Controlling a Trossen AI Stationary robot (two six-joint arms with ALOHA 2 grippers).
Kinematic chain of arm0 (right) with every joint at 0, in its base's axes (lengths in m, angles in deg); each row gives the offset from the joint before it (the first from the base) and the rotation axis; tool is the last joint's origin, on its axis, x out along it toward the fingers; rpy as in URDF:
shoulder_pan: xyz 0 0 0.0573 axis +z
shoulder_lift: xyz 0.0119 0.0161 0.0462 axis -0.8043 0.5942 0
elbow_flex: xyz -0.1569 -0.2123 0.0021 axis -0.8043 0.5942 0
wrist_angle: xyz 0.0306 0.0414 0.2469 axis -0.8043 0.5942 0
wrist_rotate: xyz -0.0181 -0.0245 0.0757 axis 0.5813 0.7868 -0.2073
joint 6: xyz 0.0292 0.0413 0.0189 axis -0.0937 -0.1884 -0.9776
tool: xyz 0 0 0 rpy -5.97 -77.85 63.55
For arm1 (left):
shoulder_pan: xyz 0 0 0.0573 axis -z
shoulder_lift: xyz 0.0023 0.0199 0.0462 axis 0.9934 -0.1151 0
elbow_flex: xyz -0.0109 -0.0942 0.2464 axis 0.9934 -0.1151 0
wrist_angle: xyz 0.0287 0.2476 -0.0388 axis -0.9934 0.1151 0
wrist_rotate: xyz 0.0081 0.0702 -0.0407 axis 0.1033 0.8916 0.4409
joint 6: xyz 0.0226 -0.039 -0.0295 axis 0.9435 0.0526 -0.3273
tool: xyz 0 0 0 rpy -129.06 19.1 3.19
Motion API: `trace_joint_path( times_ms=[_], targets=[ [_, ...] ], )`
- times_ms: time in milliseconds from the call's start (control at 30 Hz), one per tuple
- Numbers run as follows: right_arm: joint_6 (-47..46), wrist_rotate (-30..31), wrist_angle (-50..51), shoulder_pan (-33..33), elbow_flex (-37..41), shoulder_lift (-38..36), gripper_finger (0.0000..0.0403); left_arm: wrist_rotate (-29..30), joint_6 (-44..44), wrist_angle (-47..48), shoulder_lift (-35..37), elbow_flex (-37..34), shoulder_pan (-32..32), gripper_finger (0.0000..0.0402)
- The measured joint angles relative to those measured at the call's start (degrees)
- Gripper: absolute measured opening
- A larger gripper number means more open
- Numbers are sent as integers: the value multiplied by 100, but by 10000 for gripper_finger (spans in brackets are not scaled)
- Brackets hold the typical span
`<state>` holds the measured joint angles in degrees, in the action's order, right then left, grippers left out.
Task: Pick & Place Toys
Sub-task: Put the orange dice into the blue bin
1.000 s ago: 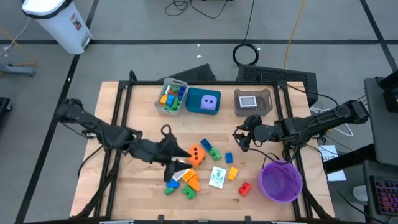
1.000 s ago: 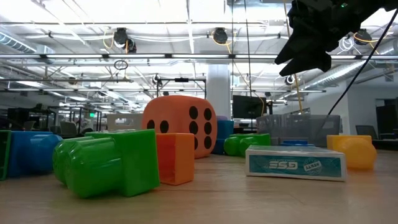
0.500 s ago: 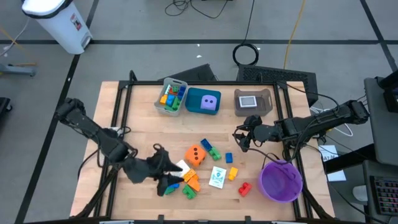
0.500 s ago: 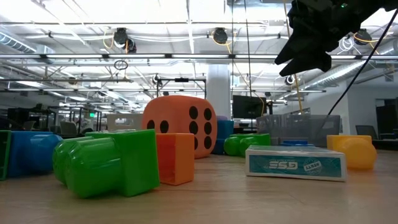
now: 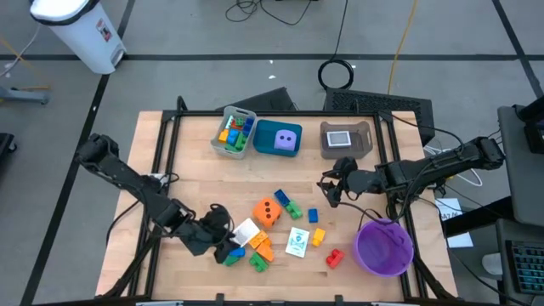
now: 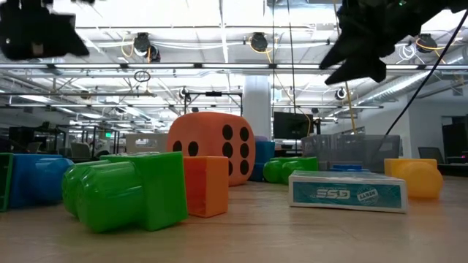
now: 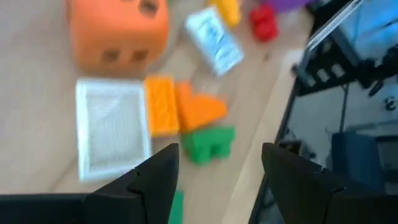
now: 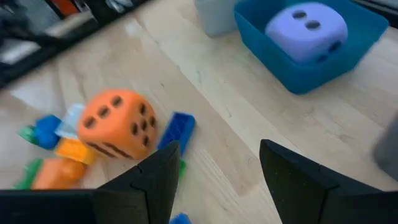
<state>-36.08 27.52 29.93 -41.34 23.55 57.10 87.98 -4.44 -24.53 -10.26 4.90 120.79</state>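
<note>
Some bricks (image 5: 235,131) and the purple die (image 5: 288,142) sat in trays; many toys (image 5: 265,231) lay loose. Both grippers, left (image 5: 223,247) and right (image 5: 325,190), were spread, empty.

Your left gripper (image 5: 223,242) hovers near the table's front, fingers apart, empty. Your right gripper (image 5: 326,189) hovers mid-right, fingers apart.

Bright, even overhead light from ceiling lamps (image 6: 252,42) leaves only faint shadows on the bench (image 5: 195,183), while toys beyond the left end effector (image 7: 217,186) look motion-blurred.
</note>
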Motion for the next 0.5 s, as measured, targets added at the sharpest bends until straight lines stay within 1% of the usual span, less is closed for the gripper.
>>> trace_joint_path(
  times_ms=[133, 367, 433, 500],
  targets=[
    [4, -6, -509, 0, 0, -1, 212, -24, -321, -12, 0, -241, -10, 239],
    [11, -15, -1852, -24, 0, 0, 212, -43, -219, -59, 0, -302, -83, 239],
    [28, -43, -2199, -22, 0, 0, 212, -156, -94, -55, 0, -302, -84, 239],
    [44, -212, -2454, -22, -2, -2, 212, -328, -30, -49, 0, -302, -80, 239]
  ],
)
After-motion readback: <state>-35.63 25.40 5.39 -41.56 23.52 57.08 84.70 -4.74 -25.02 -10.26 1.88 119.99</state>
